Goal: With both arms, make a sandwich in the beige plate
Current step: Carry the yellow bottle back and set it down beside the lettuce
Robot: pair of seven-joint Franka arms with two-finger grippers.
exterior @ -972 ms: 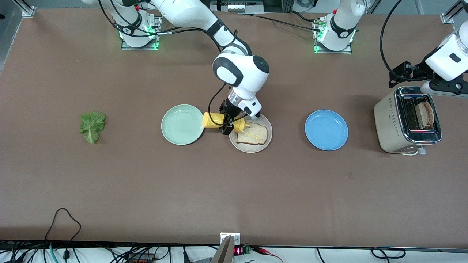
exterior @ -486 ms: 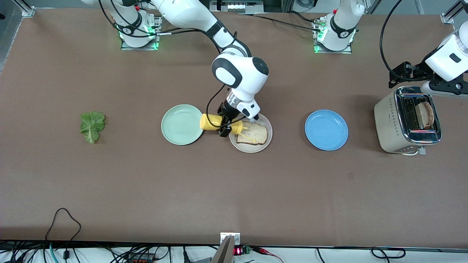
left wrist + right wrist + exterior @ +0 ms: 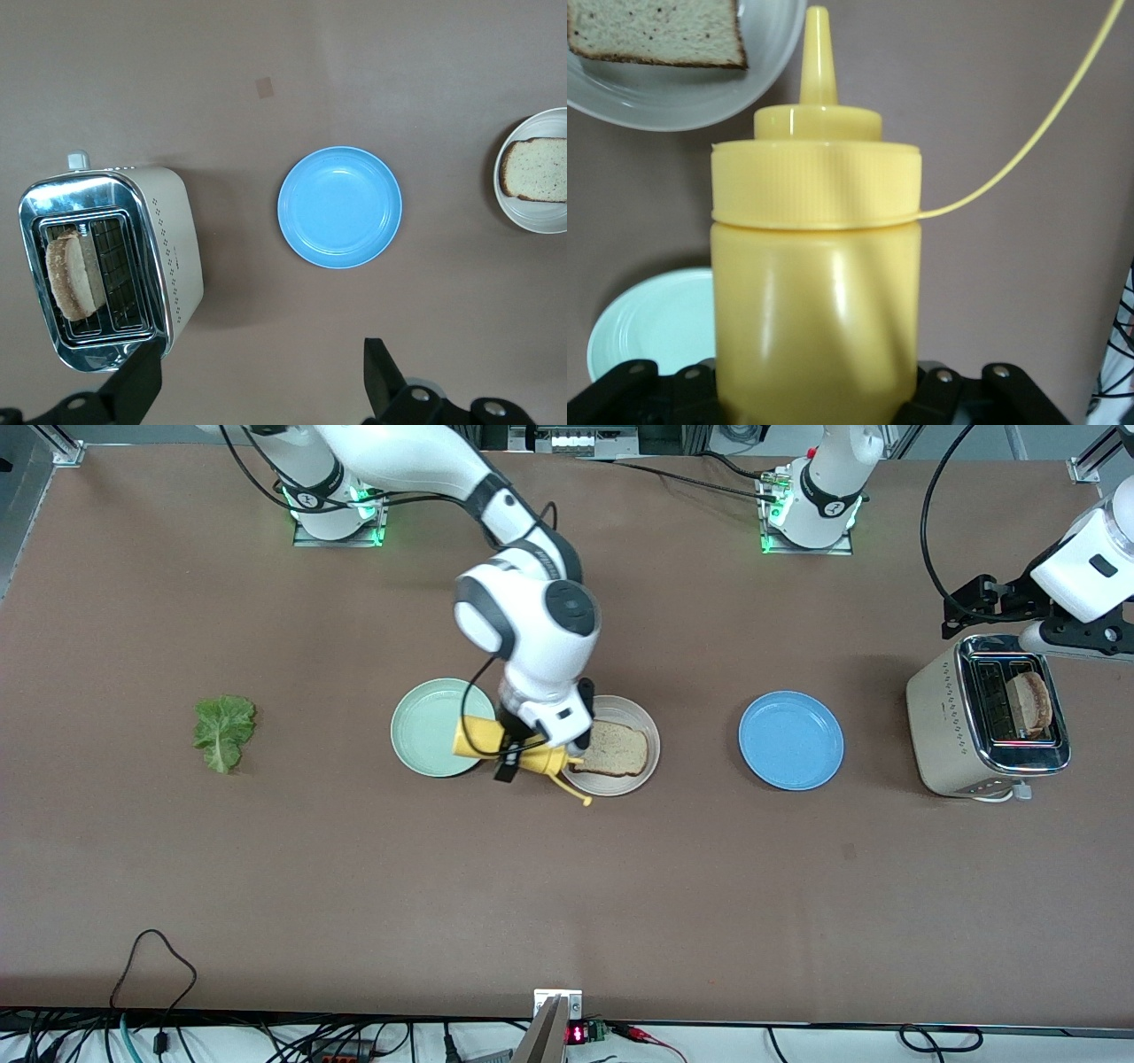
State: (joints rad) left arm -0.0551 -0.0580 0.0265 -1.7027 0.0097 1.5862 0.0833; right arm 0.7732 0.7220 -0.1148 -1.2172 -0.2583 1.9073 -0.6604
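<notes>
Bread slice is seen lying flat in the beige plate, middle of the front frame, nothing else on it. The mint-green plate just beside it and the blue plate toward the frame's right are both bare. A second slice is tucked in one slot of the toaster at the far right edge. A yellow squeeze bottle is clamped sideways in the right gripper, over the gap between mint-green and beige plates. The left gripper is spread wide, empty, over the table beside the toaster. Lettuce leaf is left on the table at mid-left
</notes>
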